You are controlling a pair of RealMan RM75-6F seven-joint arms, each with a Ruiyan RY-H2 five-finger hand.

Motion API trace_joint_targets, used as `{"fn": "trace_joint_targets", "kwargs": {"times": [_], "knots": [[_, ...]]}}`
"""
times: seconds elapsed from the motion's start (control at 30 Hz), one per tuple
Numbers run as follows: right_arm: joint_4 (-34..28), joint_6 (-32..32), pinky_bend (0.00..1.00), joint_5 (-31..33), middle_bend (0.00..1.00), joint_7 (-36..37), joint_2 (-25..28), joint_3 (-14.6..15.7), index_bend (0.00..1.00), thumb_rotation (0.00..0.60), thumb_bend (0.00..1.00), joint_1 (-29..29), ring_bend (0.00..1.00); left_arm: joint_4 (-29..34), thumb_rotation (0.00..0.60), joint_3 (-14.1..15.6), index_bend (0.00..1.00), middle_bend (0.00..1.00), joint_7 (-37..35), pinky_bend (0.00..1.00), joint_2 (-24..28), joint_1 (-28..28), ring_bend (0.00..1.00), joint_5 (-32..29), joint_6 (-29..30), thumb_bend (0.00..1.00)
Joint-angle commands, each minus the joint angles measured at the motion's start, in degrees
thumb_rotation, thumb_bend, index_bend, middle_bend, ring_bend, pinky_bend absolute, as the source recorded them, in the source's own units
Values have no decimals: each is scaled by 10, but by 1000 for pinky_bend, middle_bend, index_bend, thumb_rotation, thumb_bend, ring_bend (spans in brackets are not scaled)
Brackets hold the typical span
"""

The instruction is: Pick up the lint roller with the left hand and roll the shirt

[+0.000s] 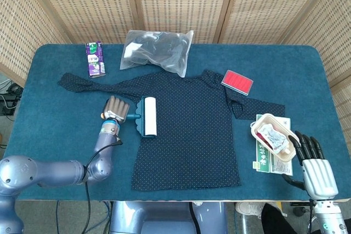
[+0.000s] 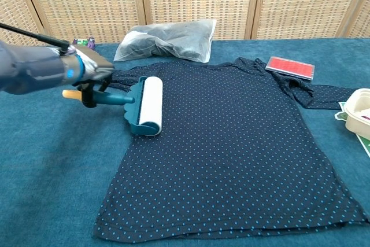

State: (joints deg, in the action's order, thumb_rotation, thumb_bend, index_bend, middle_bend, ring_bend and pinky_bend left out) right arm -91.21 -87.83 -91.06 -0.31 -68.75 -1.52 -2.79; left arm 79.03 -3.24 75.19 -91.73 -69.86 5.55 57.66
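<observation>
The roller (image 1: pixel 146 115) lies with its white drum on the left edge of the shirt (image 1: pixel 186 130), handle pointing left off the cloth. The left hand (image 1: pixel 114 108) is clenched round that handle, knuckles up, over bare table (image 1: pixel 49 113) just left of the shirt; an orange handle end shows beyond it in the chest view. The shirt is spread flat mid-table, its left sleeve stretched far-left.

My read is that rolling is under way at the shirt's left margin. To do it well, keep the drum flat so its whole width presses the cloth, push right in straight strokes, and go lightly enough not to drag the hem into folds.

Farther off sit a plastic bag (image 1: pixel 158 49), a purple pack (image 1: pixel 95 58) and a red card (image 1: pixel 237 82). Right of the shirt is a tray (image 1: pixel 274 136). The right hand (image 1: pixel 311 163) rests released at the near right corner, fingers apart
</observation>
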Motion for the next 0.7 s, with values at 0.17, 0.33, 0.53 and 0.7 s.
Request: {"fn": "trace_joint_targets", "kwargs": {"times": [0.17, 0.33, 0.53, 0.7], "knots": [[-3, -3, 0, -5, 0, -7, -1, 2, 0, 600, 140, 1, 0, 23, 600, 23, 752, 678, -62, 541, 52, 39, 587, 73, -9, 625], [-6, -4, 0, -9, 0, -10, -1, 3, 0, 600, 141, 1, 0, 35, 600, 29, 189, 97, -70, 191, 62, 47, 92, 72, -9, 348], [-6, -6, 0, -11, 0, -10, -1, 4, 0, 600, 140, 2, 0, 66, 600, 28, 0, 0, -47, 0, 80, 38, 0, 10, -8, 264], [-5, -6, 0, -10, 0, -7, -1, 3, 0, 600, 141, 1, 0, 94, 600, 15, 0, 0, -113, 0, 102, 63, 0, 71, 10, 264]]}}
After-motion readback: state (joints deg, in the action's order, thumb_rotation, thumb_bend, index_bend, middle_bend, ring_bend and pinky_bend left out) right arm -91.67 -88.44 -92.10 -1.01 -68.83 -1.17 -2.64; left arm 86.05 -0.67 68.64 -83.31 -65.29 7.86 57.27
